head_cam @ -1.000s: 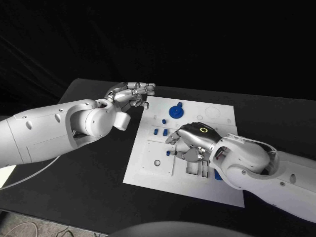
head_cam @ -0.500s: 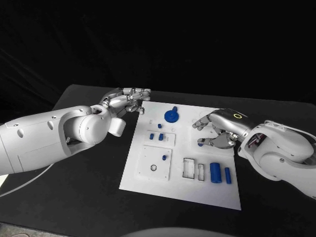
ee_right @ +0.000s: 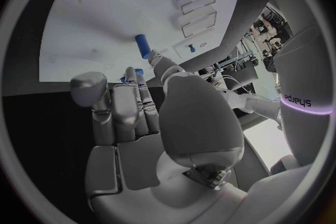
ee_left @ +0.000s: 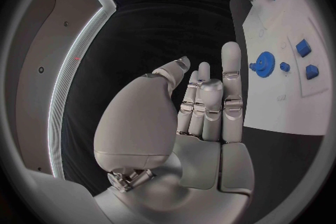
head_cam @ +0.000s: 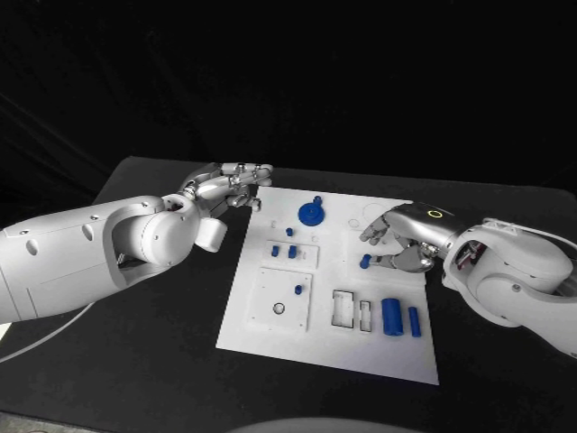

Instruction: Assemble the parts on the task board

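One white task board lies flat in the middle of the black table, a smooth rectangular plate with shallow square and slot-shaped recesses.

At its far-left corner the left hand hovers just off the board's edge, over the table; its silver fingers stand straight, close side by side, and hold nothing.

On the board, going rightward, I count about eight blue parts: three small pegs grouped near the left recesses, one tiny piece by a square recess with a dark ring, one round toothed gear with a knob near the far edge, one short peg, then one thick cylinder and one thinner cylinder lying side by side near the right edge.

The right hand sits low over the board's right side, fingers curled inward beside the short peg; whether they touch or pinch it I cannot tell.
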